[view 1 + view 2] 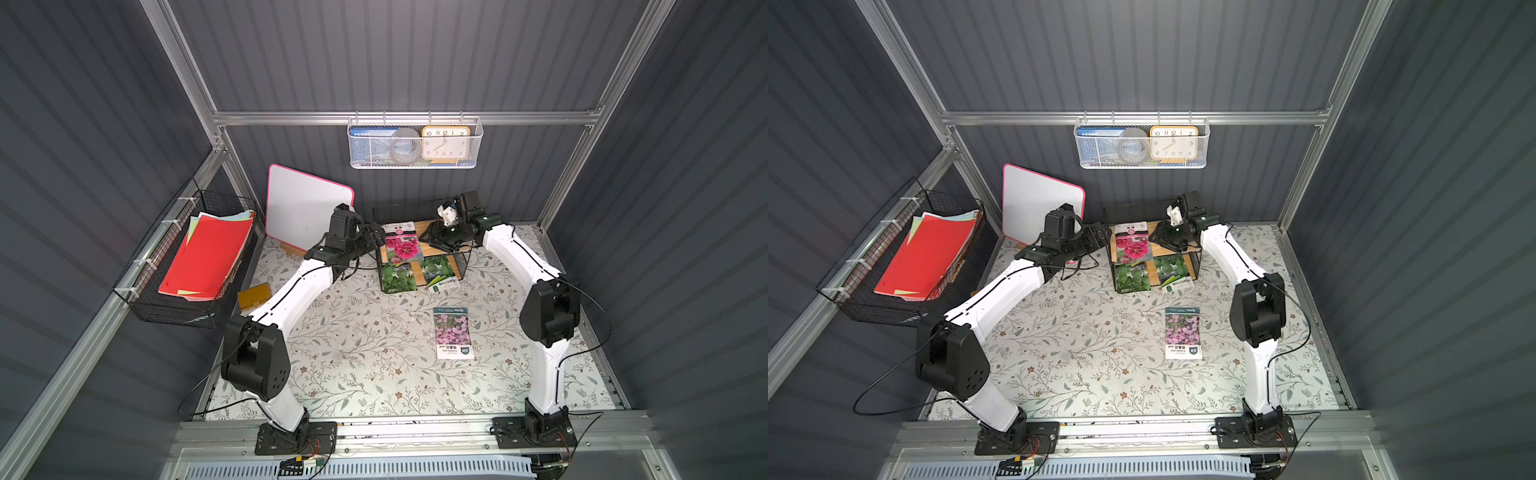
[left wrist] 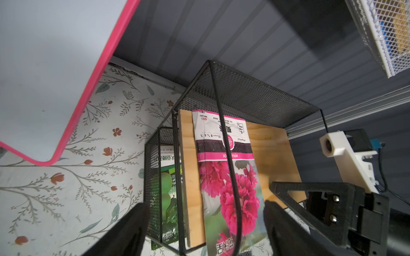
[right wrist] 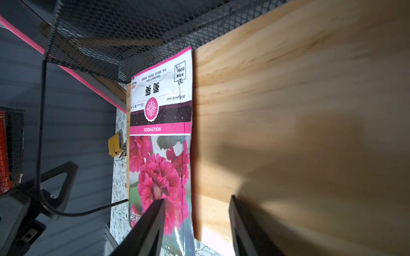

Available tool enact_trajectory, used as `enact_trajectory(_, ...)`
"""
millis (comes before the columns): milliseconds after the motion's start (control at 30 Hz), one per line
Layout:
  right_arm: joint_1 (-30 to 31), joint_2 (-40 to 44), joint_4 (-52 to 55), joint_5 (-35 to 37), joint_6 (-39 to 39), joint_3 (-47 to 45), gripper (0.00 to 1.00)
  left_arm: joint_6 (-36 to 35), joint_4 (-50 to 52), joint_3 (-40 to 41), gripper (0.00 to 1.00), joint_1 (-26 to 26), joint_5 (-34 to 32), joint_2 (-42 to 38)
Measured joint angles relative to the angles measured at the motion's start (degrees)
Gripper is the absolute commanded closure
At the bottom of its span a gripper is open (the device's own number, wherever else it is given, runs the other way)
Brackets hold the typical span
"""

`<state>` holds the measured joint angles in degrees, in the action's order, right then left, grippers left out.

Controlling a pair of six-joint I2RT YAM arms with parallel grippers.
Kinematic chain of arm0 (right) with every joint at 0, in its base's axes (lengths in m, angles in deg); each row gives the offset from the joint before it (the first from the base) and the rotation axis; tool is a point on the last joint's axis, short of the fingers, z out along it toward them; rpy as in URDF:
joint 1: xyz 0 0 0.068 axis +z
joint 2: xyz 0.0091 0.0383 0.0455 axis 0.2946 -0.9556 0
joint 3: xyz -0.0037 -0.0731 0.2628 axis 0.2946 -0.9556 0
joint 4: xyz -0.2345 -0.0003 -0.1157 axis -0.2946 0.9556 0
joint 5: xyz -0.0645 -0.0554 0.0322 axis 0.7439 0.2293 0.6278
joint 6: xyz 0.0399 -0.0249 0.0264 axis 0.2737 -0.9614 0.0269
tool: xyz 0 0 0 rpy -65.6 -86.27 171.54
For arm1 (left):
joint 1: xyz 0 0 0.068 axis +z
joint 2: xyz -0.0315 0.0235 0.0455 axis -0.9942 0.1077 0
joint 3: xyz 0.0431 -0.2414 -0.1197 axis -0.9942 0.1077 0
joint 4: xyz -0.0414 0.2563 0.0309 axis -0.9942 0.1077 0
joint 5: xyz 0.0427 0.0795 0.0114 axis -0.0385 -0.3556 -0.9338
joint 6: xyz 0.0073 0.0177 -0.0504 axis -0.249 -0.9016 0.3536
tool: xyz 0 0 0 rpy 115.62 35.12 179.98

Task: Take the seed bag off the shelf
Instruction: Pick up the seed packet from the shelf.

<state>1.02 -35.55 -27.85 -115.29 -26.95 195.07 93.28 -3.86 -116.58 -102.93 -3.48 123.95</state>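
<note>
The shelf (image 1: 420,227) (image 1: 1158,246) stands at the back middle, a black wire rack with two wooden boards. The seed bag (image 1: 401,243) (image 1: 1133,243) (image 2: 224,177) (image 3: 159,133), printed with pink flowers, lies flat on the left part of the top board (image 2: 270,150) (image 3: 288,110) and overhangs its front edge. My left gripper (image 1: 376,237) (image 1: 1100,235) (image 2: 205,205) is open just left of the shelf, level with the bag, its fingers wide apart. My right gripper (image 1: 426,239) (image 1: 1154,237) (image 3: 197,199) is open over the top board. One finger sits above the bag's right edge and one above bare wood.
Green seed bags (image 1: 398,278) lie on the lower board. A purple-flower bag (image 1: 453,332) lies on the floral table. A pink-edged whiteboard (image 1: 307,205) leans left of the shelf. A black basket of red papers (image 1: 199,257) hangs left, and a white mesh basket (image 1: 415,143) hangs above.
</note>
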Motion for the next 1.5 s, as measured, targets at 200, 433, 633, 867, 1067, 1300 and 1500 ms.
enact_trajectory(200,0.76,-1.25,-1.14,-0.81,0.48,1.18,0.47,0.39,-3.15,0.13,0.14,0.85,2.08,1.88)
enact_trajectory(433,1.38,-2.84,-1.64,-1.31,0.96,3.02,0.47,1.29,-7.04,0.2,0.15,1.81,4.9,4.66)
enact_trajectory(633,1.55,-3.87,-2.12,-1.62,1.31,4.13,0.48,2.14,-8.72,0.66,0.15,1.86,6.6,7.17)
enact_trajectory(867,1.55,-4.35,-2.69,-1.75,1.9,4.28,0.54,2.56,-10.27,0.87,0.15,1.86,7.39,7.65)
enact_trajectory(1067,1.57,-5.25,-3.89,-2.71,2.56,4.92,0.55,2.67,-12.9,0.87,0.15,1.86,9.25,7.98)
enact_trajectory(1300,1.57,-5.86,-4.24,-2.97,3.08,5.46,0.58,3.34,-14.71,0.87,0.15,1.97,11.41,9.7)
enact_trajectory(1500,1.57,-6.14,-4.28,-3.15,3.37,5.68,0.6,3.39,-15.37,0.87,0.15,2.08,12.04,9.73)
